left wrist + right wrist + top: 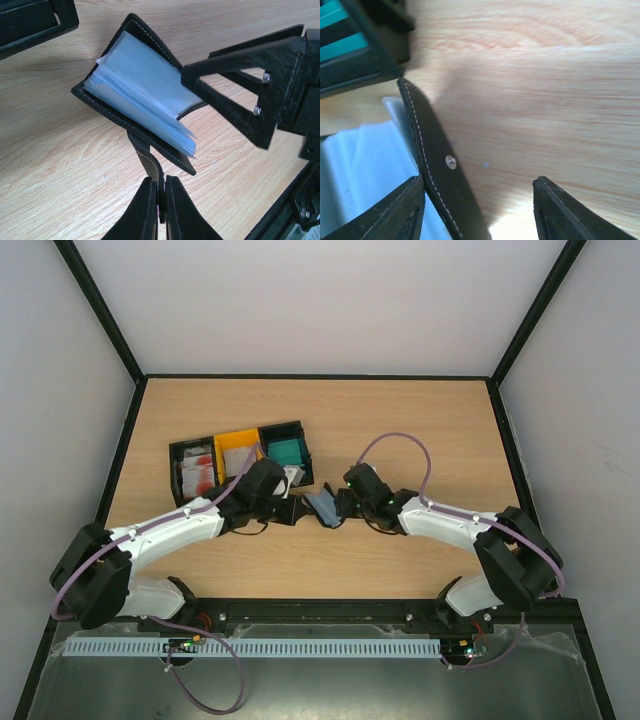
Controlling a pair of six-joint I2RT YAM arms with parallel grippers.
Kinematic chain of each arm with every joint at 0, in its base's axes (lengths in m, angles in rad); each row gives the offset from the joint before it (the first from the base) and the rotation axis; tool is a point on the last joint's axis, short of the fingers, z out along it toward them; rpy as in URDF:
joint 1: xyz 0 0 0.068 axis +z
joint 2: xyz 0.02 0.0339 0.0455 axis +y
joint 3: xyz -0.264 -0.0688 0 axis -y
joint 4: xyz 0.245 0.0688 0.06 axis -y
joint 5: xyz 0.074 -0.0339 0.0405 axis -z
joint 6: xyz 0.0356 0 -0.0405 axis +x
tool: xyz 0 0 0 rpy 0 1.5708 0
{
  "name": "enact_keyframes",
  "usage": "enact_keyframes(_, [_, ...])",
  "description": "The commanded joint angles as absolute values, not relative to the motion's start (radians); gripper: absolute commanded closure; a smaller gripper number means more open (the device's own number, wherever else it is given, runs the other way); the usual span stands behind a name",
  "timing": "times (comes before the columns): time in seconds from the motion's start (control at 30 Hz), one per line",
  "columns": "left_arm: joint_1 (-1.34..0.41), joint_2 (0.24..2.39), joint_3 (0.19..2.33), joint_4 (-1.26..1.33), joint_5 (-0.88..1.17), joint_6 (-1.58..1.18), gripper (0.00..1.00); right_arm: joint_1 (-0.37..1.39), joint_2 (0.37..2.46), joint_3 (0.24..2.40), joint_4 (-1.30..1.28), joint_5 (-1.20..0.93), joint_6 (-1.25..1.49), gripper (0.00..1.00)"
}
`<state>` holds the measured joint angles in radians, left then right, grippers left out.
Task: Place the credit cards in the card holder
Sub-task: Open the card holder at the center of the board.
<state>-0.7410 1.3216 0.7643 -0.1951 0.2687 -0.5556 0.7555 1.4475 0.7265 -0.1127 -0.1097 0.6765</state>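
Pinching 1 card holder [142, 95] tab [150, 161], L jaws | R jaws spread | 3 bins [237, 432]

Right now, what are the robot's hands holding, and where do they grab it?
The left gripper pinches the card holder by its snap tab. The right gripper is open, astride its cover.

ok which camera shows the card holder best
Left wrist: the card holder fills the frame, open, clear sleeves fanned, its tab pinched in the left end effector. Top external shows it only small, with the detail lost. Right wrist catches just one stitched black cover and some sleeve edge.
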Motion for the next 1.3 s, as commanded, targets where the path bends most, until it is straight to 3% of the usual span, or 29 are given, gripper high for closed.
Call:
enact_keyframes(0.0, [-0.736, 1.307, 0.789, -0.221, 0.260, -0.531, 0.97, 0.762, 1.464, 0.756, -0.232, 0.132, 0.716, 0.41])
enact_keyframes(0.23, [-0.736, 1.325, 0.797, -0.234, 0.295, -0.505, 0.97, 0.772, 1.469, 0.778, -0.266, 0.145, 0.696, 0.39])
enact_keyframes(0.37, [-0.736, 1.342, 0.831, -0.261, 0.303, -0.477, 0.97, 0.802, 1.428, 0.839, -0.313, 0.147, 0.670, 0.45])
enact_keyframes(0.5, [-0.736, 1.353, 0.842, -0.270, 0.303, -0.462, 0.97, 0.819, 1.358, 0.848, -0.268, 0.025, 0.646, 0.54])
enact_keyframes(0.6, [-0.736, 1.355, 0.843, -0.281, 0.278, -0.455, 0.97, 0.821, 1.346, 0.820, -0.186, -0.129, 0.627, 0.52])
enact_keyframes(0.7, [-0.736, 1.364, 0.850, -0.321, 0.212, -0.459, 0.97, 0.821, 1.379, 0.797, -0.149, -0.150, 0.622, 0.51])
enact_keyframes(0.87, [-0.736, 1.374, 0.845, -0.383, 0.091, -0.474, 0.97, 0.821, 1.442, 0.774, -0.103, -0.144, 0.631, 0.60])
enact_keyframes(1.27, [-0.733, 1.457, 0.856, -0.411, 0.000, -0.479, 0.95, 0.821, 1.622, 0.825, -0.094, -0.103, 0.631, 0.58])
